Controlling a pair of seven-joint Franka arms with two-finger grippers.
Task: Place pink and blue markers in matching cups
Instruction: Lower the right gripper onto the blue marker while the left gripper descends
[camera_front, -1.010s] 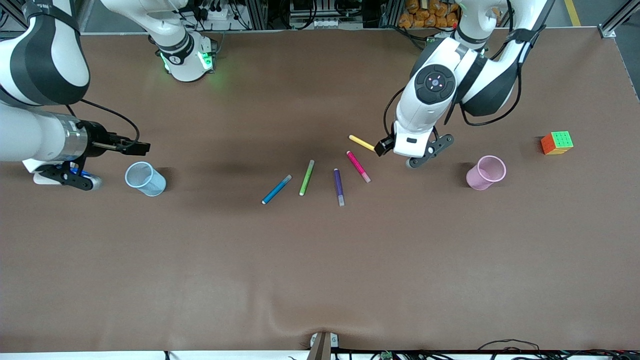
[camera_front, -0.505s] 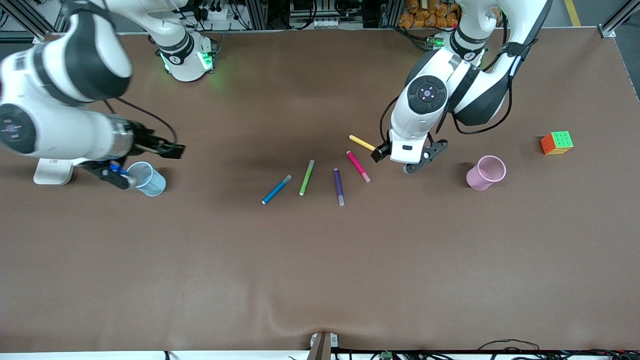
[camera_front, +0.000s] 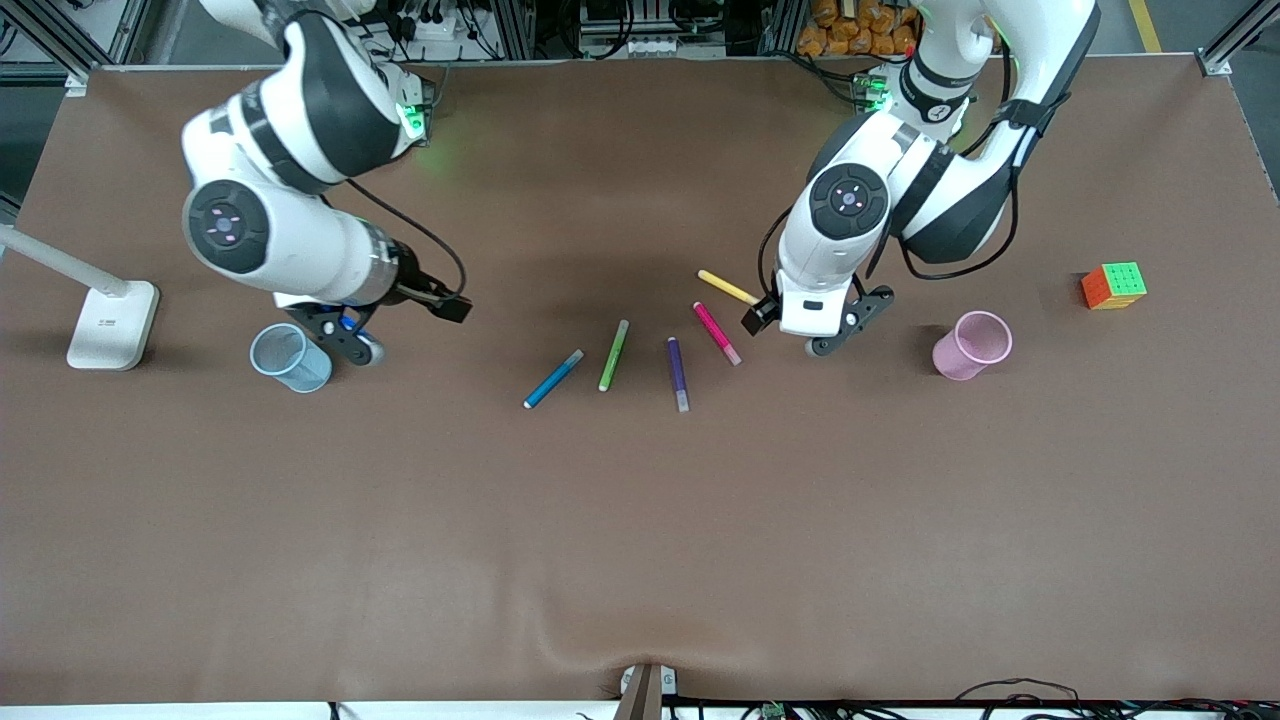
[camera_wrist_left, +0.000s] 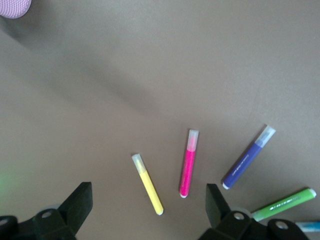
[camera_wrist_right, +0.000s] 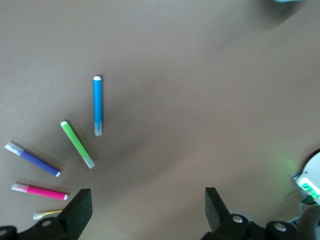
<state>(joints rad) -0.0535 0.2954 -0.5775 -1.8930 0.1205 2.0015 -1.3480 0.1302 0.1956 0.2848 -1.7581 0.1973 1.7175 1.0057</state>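
I see five markers fanned mid-worktop. Pink marker (camera_front: 717, 333) beside purple marker (camera_front: 678, 373), blue marker (camera_front: 553, 379) beside green marker (camera_front: 613, 355). Blue cup (camera_front: 289, 357) toward right arm's end, pink cup (camera_front: 971, 345) toward left arm's end. Left end effector (camera_front: 800, 325) over worktop beside pink marker, fingers apart – empty. Right end effector (camera_front: 385, 320) beside blue cup, fingers apart – empty.

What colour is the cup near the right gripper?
Pale blue, see-through cup, beside the right gripper. The front view shows it best.
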